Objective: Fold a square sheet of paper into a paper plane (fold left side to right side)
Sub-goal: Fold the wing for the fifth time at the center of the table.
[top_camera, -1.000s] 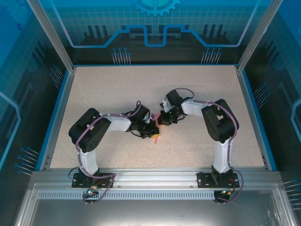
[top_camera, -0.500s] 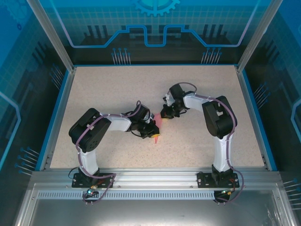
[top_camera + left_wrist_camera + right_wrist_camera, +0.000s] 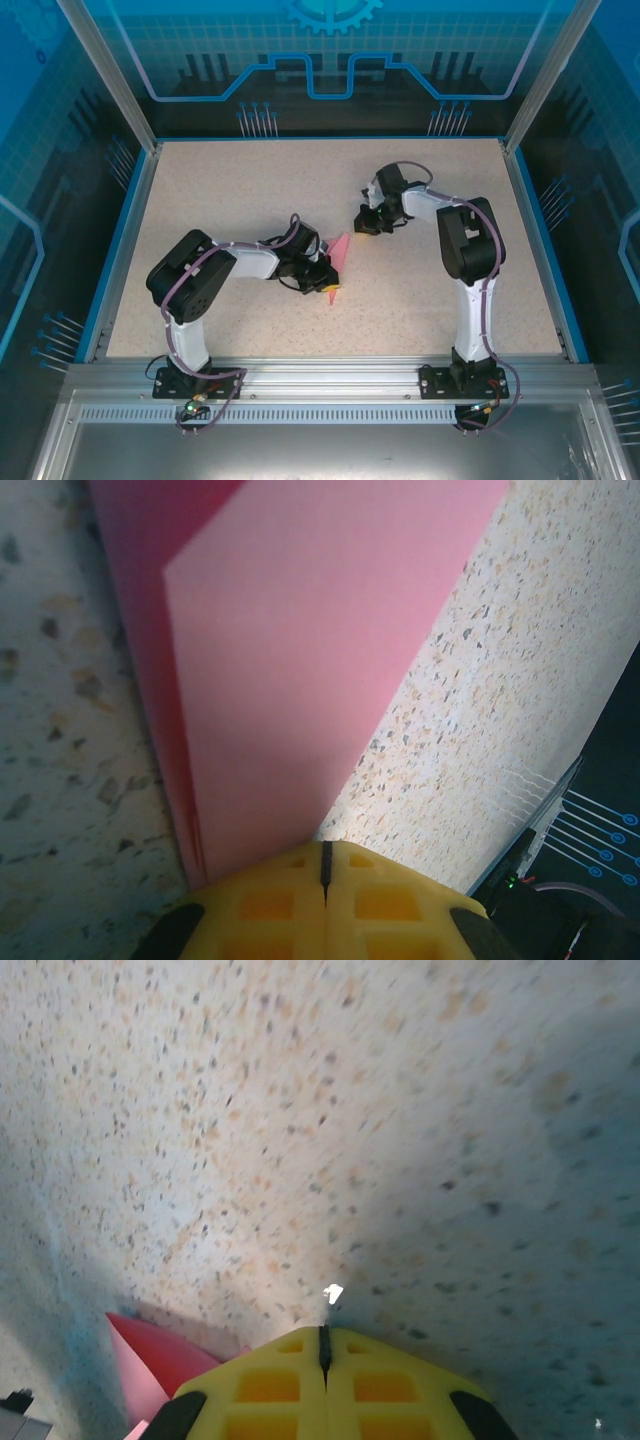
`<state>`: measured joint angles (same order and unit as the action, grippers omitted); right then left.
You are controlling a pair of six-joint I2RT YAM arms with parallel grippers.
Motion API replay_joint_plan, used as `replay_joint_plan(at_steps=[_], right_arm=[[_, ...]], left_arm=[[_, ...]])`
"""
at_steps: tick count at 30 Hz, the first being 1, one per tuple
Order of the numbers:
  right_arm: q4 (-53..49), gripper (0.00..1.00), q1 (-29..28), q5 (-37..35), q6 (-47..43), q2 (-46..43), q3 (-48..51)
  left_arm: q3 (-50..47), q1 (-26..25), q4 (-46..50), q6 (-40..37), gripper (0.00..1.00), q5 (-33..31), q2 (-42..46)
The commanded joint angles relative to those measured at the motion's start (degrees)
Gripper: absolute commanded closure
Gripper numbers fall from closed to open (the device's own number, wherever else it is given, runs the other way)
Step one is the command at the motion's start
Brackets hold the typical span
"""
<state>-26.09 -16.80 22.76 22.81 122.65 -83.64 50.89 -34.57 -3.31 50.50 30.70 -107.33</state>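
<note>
The pink-red paper (image 3: 339, 256) lies mid-table, folded into a narrow pointed triangle like a paper plane. My left gripper (image 3: 326, 281) is shut, its yellow fingertips (image 3: 280, 900) resting on the paper's near end. The left wrist view shows stacked pink layers (image 3: 300, 650) running away from the tips, and I cannot tell whether any paper is pinched between them. My right gripper (image 3: 366, 222) is shut and holds nothing. It hovers over bare table to the upper right of the paper. In the right wrist view a corner of the paper (image 3: 150, 1360) shows at the lower left, beside the yellow fingertips (image 3: 270, 1385).
The speckled beige table (image 3: 230, 190) is bounded by a blue rim (image 3: 120, 240) on the left, right and far sides. Aluminium posts (image 3: 105, 70) rise at the far corners. Both arm bases sit on the metal rail (image 3: 320, 375) at the near edge.
My right gripper has pulled away from the paper, up and to the right, uncovering its upper part. The left arm and the paper have not moved.
</note>
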Motion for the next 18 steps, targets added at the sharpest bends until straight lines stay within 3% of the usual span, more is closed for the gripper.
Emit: replay_joint_plan(at_steps=[1,9,12,18], right_arm=[[1.09,0.98,0.59,-0.77,-0.78,-3.8,0.75],[7.09,0.97,-4.34,10.57,4.7,-15.04,13.2],[9.31,0.97,-7.03,13.17,7.95,-14.14,15.38],[7.2,0.97,-8.86,10.48,8.56,-7.27,12.94]], left_arm=[[-2.2,-1.18,7.34,-0.46,1.0,-2.85,-2.0],[-2.38,-1.2,6.48,-0.58,1.0,-3.12,-1.0],[-2.38,-1.2,6.58,-0.54,1.0,-3.08,-0.78],[-2.29,-1.2,6.74,-0.9,0.99,-3.15,0.0]])
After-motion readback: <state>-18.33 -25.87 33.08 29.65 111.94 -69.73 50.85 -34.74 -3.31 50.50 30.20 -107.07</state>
